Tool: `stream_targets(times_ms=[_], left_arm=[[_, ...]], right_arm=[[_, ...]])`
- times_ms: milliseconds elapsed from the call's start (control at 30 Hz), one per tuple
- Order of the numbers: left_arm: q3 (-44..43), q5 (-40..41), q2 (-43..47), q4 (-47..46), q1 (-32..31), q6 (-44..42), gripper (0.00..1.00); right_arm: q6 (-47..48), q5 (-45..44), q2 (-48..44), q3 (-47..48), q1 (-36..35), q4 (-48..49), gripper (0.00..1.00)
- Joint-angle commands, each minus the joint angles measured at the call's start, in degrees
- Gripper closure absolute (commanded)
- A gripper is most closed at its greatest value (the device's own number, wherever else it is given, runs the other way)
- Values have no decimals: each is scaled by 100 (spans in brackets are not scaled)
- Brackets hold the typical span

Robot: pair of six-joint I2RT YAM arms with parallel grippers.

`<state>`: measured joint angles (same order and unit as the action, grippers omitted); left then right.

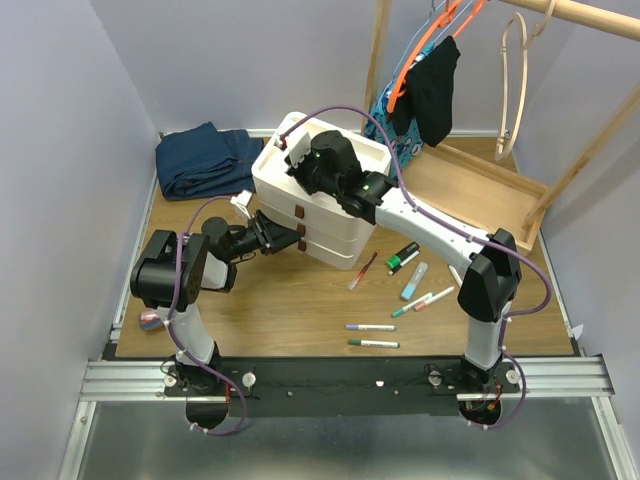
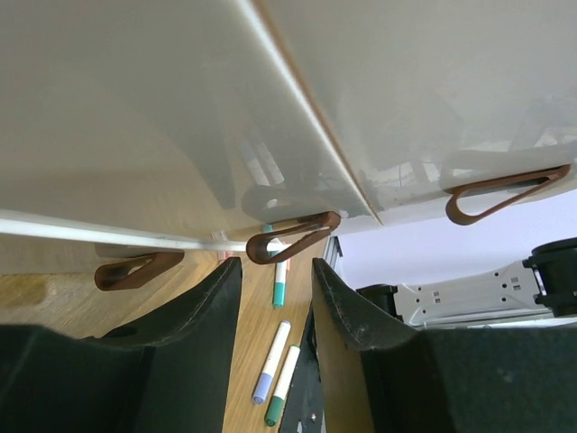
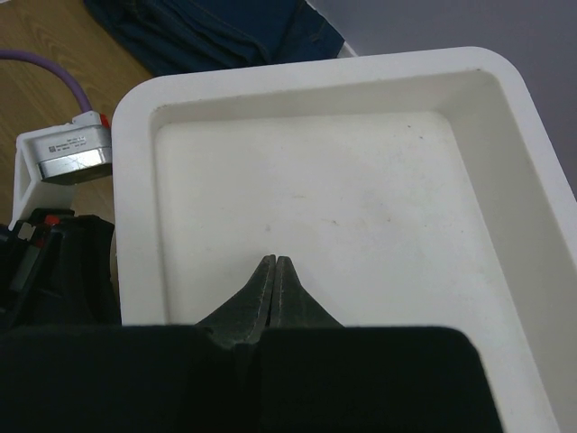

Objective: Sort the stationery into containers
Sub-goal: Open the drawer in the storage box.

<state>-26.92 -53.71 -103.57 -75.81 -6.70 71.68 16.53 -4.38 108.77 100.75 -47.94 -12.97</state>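
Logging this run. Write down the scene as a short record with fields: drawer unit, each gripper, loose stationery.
drawer unit: white stack of drawers, brown handles, top tray bare where seen
left gripper: jaws apart, either side of a drawer handle, grip not confirmed
right gripper: shut, empty, over the top tray
stationery: markers and a red pen lying on the table
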Motion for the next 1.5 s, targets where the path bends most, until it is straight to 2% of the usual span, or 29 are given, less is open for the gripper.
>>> stream_targets(times_ms=[0, 433, 600, 867, 1067, 1100, 1300, 1467], left_arm=[[-86, -43, -146, -1876, 37, 4, 55], [-130, 1, -40, -2034, 37, 92, 57], [-182, 1, -120, -2034, 37, 179, 66], [-217, 36, 30, -2034, 37, 267, 68], [-191, -43, 91, -2034, 72, 486, 90], [-139, -69, 100, -2025, 90, 557, 100], [80, -254, 284, -1578, 265, 646, 100], [406, -368, 1048, -929, 415, 286, 100]], right_arm=[[-45, 148, 496, -222, -57, -1111, 99], [-36, 139, 601, -214, -66, -1111, 99], [-28, 131, 645, -179, -84, -1102, 99], [-1, 122, 672, -214, -84, -1093, 99], [34, 96, 681, -231, -84, -1085, 99], [51, 87, 681, -240, -84, -1085, 99], [96, 78, 681, -266, -84, -1085, 99], [157, 25, 654, -275, -84, -1058, 99]])
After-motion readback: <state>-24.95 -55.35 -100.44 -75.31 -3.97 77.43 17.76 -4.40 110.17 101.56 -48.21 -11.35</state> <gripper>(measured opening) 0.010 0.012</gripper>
